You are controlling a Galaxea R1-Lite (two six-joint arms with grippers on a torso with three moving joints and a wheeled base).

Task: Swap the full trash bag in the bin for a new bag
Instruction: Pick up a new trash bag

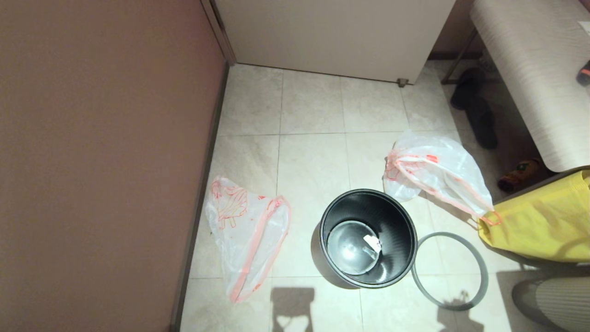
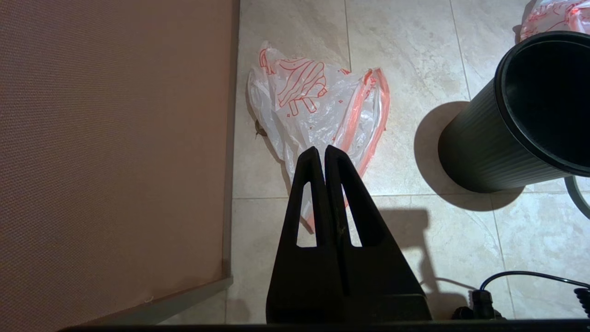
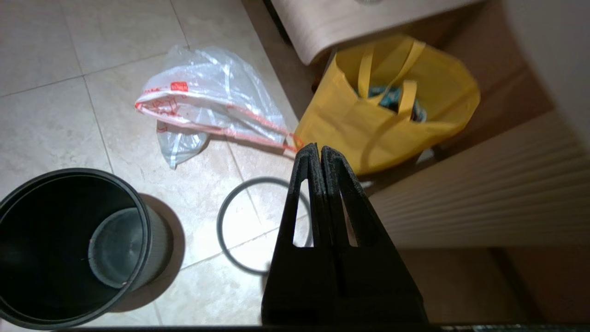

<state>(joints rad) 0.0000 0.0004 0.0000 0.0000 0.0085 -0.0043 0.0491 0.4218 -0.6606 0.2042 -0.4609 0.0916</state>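
Note:
The black bin (image 1: 397,221) stands upright on the floor tiles with no bag in it; a small white scrap (image 1: 372,242) lies at its bottom. Its grey hoop (image 1: 449,234) lies flat on the floor to its right. The new bag (image 1: 244,230) lies limp and flat to the bin's left, near the wall. The full trash bag (image 1: 438,170) sits puffed up behind the bin to the right, its drawstring trailing toward the yellow bag; I cannot make out its contents. My left gripper (image 2: 324,148) hangs shut and empty above the new bag (image 2: 318,106). My right gripper (image 3: 319,146) hangs shut and empty above the hoop (image 3: 220,226).
A yellow fabric bag (image 1: 544,221) stands at the right, in front of a pale bench (image 1: 534,69). Dark shoes (image 1: 479,115) lie beside it. A brown wall (image 1: 101,161) closes the left side and a pale door (image 1: 332,32) the back. A black cable (image 2: 530,275) lies on the near floor.

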